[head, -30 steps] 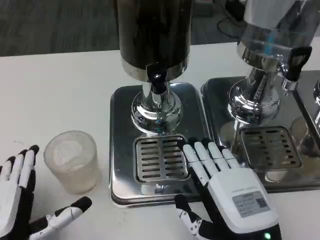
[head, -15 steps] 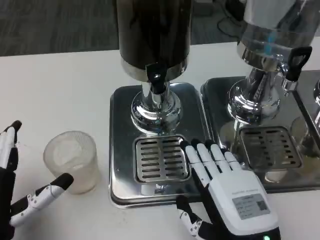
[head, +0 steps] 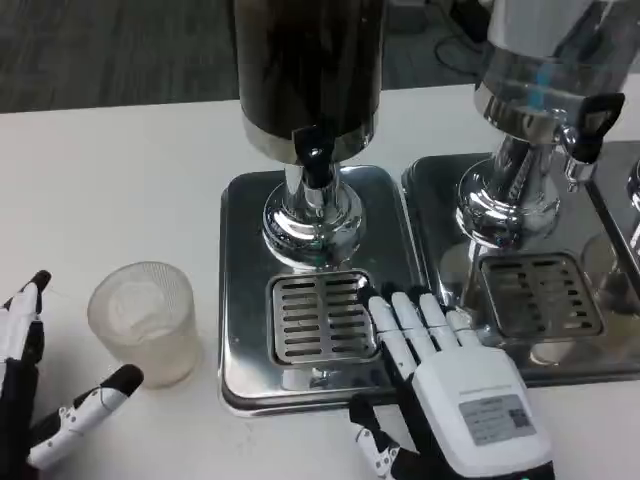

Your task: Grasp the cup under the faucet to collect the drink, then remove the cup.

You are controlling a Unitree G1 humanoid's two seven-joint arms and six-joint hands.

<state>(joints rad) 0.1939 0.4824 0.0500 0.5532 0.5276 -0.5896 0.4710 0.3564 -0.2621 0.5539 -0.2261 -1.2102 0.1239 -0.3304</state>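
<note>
A frosted clear plastic cup (head: 143, 322) stands upright on the white table, left of the steel drip tray (head: 245, 215). The dark drink dispenser (head: 308, 70) rises over that tray, its black faucet (head: 315, 160) above the slotted grate (head: 320, 317). My left hand (head: 30, 390) is at the lower left edge, fingers spread, thumb tip close to the cup's base and apart from it. My right hand (head: 445, 380) lies flat with fingers extended on the tray's right edge beside the grate, holding nothing.
A second dispenser (head: 545, 70) with a chrome base and black faucet (head: 590, 125) stands on its own drip tray (head: 440, 200) at the right, with a grate (head: 540, 295). Bare white table stretches across the left and back.
My left hand swung out around the cup's left side, then dropped slightly; its thumb now lies near the cup's base. My right hand stayed in place. The cup stayed put.
</note>
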